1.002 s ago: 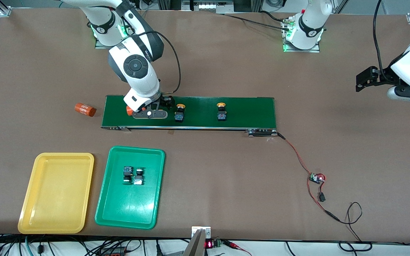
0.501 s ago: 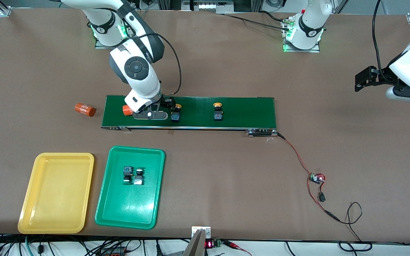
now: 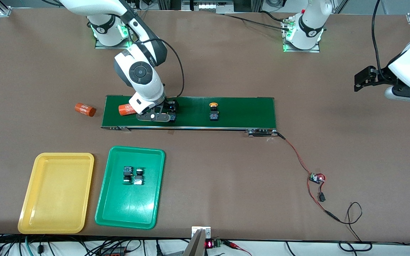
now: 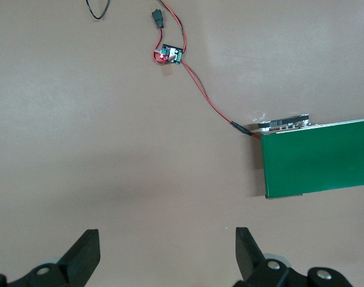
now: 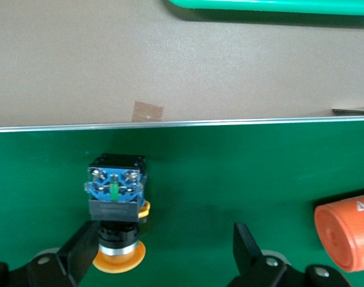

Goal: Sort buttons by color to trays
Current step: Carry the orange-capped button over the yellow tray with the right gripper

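My right gripper [image 3: 167,114] is open and low over the dark green conveyor belt [image 3: 244,110]. A yellow-capped button [image 5: 115,206] lies on its side between its jaws, close against one finger [image 5: 80,251]; the gripper's midpoint [image 5: 164,248] is beside it. A second yellow-capped button [image 3: 213,111] stands farther along the belt toward the left arm's end. Two green-capped buttons [image 3: 128,173] [image 3: 138,177] lie in the green tray [image 3: 119,213]. The yellow tray [image 3: 56,192] holds nothing. My left gripper [image 3: 363,80] waits open over bare table [image 4: 167,251].
One orange numbered cylinder [image 3: 126,109] lies on the belt beside my right gripper, also in the right wrist view [image 5: 346,230]. Another [image 3: 85,109] lies on the table off the belt's end. A small circuit board [image 3: 317,177] with red wire sits toward the left arm's end.
Both yellow buttons and the orange cylinder have ridden the belt toward the right arm's end. My right gripper has come down a little over the leading button, which now sits between its jaws.
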`<act>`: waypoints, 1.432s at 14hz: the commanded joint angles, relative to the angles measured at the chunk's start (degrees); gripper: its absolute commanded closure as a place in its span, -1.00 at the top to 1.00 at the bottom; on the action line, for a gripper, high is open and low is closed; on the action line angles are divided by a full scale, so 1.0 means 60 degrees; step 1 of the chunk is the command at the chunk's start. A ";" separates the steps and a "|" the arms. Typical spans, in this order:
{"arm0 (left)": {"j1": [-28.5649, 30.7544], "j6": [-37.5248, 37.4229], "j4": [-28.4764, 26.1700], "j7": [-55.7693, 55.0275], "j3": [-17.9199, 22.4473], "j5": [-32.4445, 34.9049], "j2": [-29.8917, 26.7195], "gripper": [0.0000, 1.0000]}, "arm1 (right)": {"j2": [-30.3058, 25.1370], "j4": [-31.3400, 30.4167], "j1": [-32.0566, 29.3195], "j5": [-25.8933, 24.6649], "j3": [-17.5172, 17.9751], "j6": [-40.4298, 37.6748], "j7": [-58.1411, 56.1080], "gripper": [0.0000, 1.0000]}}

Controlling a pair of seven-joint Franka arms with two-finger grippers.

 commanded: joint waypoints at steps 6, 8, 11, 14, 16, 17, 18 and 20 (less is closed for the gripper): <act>-0.0028 -0.0222 0.0229 0.0142 -0.0010 0.0202 0.0041 1.00 | 0.0338 0.0132 0.0020 -0.0134 0.0047 0.0372 0.0154 0.92; -0.0028 -0.0222 0.0229 0.0127 -0.0024 0.0202 0.0041 1.00 | 0.0412 0.0132 0.0035 -0.0134 0.0032 0.0520 0.0154 0.65; -0.0042 -0.0207 0.0302 0.0127 -0.0039 0.0202 0.0041 1.00 | 0.0456 0.0117 0.0020 -0.0149 0.0018 0.0564 -0.0094 0.42; -0.0028 -0.0207 0.0346 0.0142 -0.0010 0.0202 0.0071 1.00 | 0.0544 0.0117 0.0021 -0.0280 0.0003 0.0622 -0.0110 -0.25; -0.0013 -0.0207 0.0346 0.0171 -0.0010 0.0202 0.0071 1.00 | 0.0529 0.0132 0.0020 -0.0339 0.0003 0.0593 -0.0066 -0.70; -0.0013 -0.0222 0.0346 0.0186 -0.0010 0.0202 0.0071 1.00 | 0.0500 0.0146 0.0020 -0.0339 0.0003 0.0593 -0.0066 -0.73; -0.0028 -0.0222 0.0346 0.0171 -0.0010 0.0202 0.0071 1.00 | 0.0456 0.0219 -0.0009 -0.0339 -0.0026 0.0579 -0.0138 -0.77; -0.0028 -0.0207 0.0346 0.0157 -0.0010 0.0217 0.0071 1.00 | 0.0164 0.0744 -0.0096 -0.0412 -0.0347 0.0287 -0.0270 -0.77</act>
